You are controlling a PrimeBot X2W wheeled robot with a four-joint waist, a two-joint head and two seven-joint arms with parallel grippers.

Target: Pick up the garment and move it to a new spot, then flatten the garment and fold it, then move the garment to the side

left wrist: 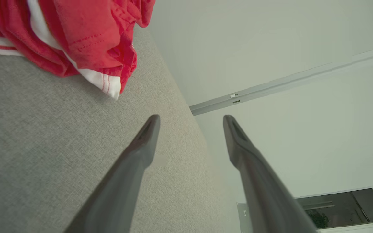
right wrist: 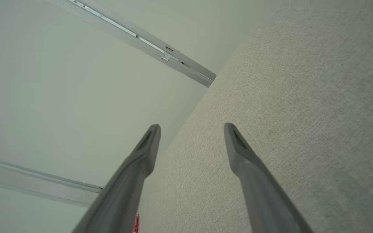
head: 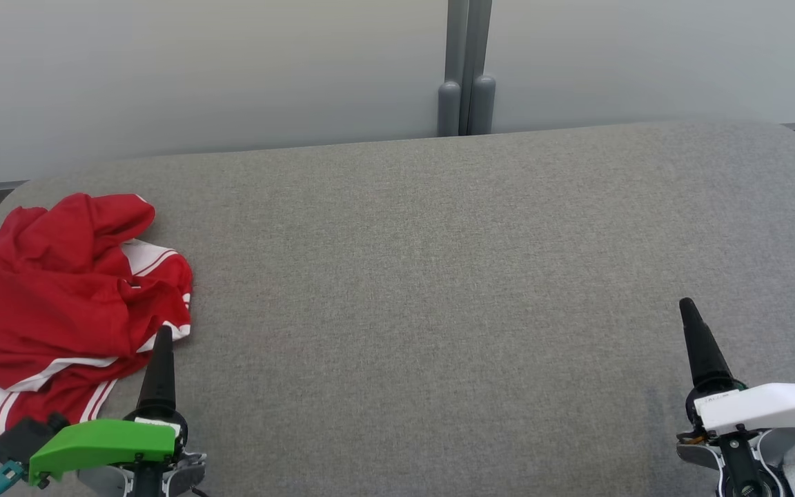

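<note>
Nearest the robot, the left hand (left wrist: 191,119) hangs low over the gray worktop (head: 439,276) with its two dark fingers (left wrist: 141,145) spread apart and nothing between them. The right hand (right wrist: 191,127) sits at the opposite near corner, also spread and empty, well apart from the cloth.

Just past the left hand lies the garment (head: 59,297), red with white stripes, crumpled in a loose heap at the left end of the worktop. In the left wrist view its white-edged hem is off to one side of the fingertips, near them but not touching.

The middle and right of the worktop beyond it lie bare, out to the pale wall panels and the gray post (head: 466,69) behind.

By my reading the task is at its first step: the garment is not yet picked up. The next move calls for the left hand to swing toward the heap, come down over a raised fold and close on enough cloth to lift it. The bare middle is the likely new spot, and the right hand would need to come across to help spread it.
</note>
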